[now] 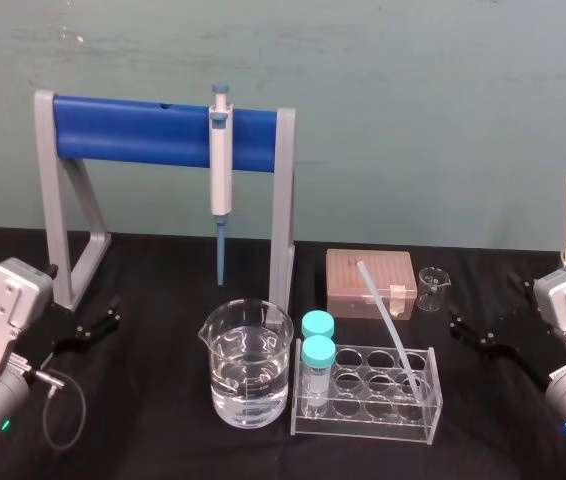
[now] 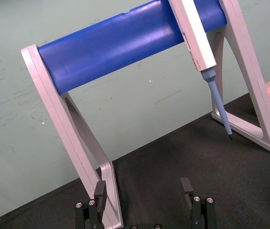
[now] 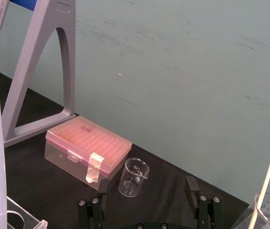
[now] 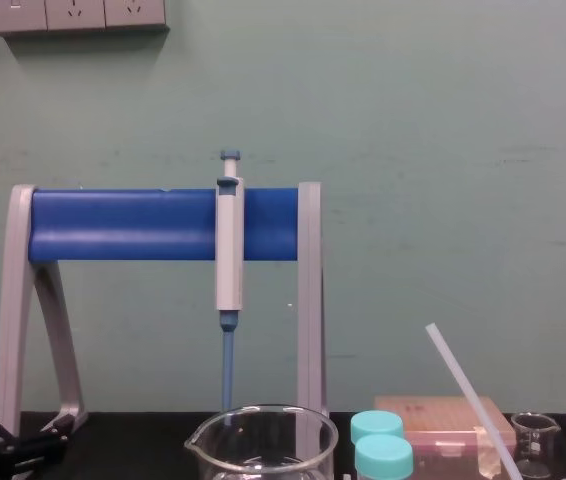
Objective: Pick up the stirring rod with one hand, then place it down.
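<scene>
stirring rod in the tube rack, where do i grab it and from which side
Grip the stirring rod on its bare upper half, above the test tube rack that holds its lower end. It leans back and left, so come from the right with the open right pincer, likely the nearer one, closing across the thin shaft.

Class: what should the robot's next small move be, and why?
Probably move the right gripper, open and nearest, leftward toward the stirring rod leaning in the tube rack; the left gripper sits farther off, beside the stand.
</scene>
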`<state>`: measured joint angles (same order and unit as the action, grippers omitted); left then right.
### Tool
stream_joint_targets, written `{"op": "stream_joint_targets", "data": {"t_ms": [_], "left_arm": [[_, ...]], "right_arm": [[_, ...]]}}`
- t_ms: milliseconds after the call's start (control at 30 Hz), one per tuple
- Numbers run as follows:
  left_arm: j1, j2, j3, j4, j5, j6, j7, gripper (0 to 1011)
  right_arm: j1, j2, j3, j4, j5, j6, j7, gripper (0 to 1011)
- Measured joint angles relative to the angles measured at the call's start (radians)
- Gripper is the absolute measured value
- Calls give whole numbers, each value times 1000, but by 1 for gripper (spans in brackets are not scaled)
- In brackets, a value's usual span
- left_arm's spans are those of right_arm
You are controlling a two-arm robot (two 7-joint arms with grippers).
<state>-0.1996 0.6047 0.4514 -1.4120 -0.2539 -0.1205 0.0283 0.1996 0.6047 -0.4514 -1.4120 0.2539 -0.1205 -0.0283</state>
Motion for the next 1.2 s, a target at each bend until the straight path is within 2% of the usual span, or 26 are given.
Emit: {"op": "stream_joint_targets", "data": {"t_ms": [133,333,567,600,700,800,1000,1133,1200], "left_arm": [[0,0,0,0,0,0,0,1000],[0,0,0,0,0,0,0,1000],[0,0,0,0,0,0,0,1000],[0,0,0,0,0,0,0,1000],[0,0,0,0,0,0,0,1000],[0,0,0,0,0,0,0,1000],[0,0,0,0,0,0,0,1001],[0,0,0,0,0,0,0,1000],[0,0,0,0,0,0,0,1000]], "right_arm": [[-7,0,4,-6,-14,-18,1,1003],[-30,2,15,-29,-65,-120,-2,1003],[-59,-2,33,-49,-122,-282,-17,1003],[-64,-4,36,-51,-134,-319,-18,1003],[-68,-7,39,-53,-138,-369,-7,1003],[-66,-10,34,-53,-124,-399,32,1003],[-51,-17,17,-41,-76,-421,118,1003],[-34,-23,5,-29,-21,-420,190,1003],[-22,-27,-2,-20,23,-407,241,1003]]}}
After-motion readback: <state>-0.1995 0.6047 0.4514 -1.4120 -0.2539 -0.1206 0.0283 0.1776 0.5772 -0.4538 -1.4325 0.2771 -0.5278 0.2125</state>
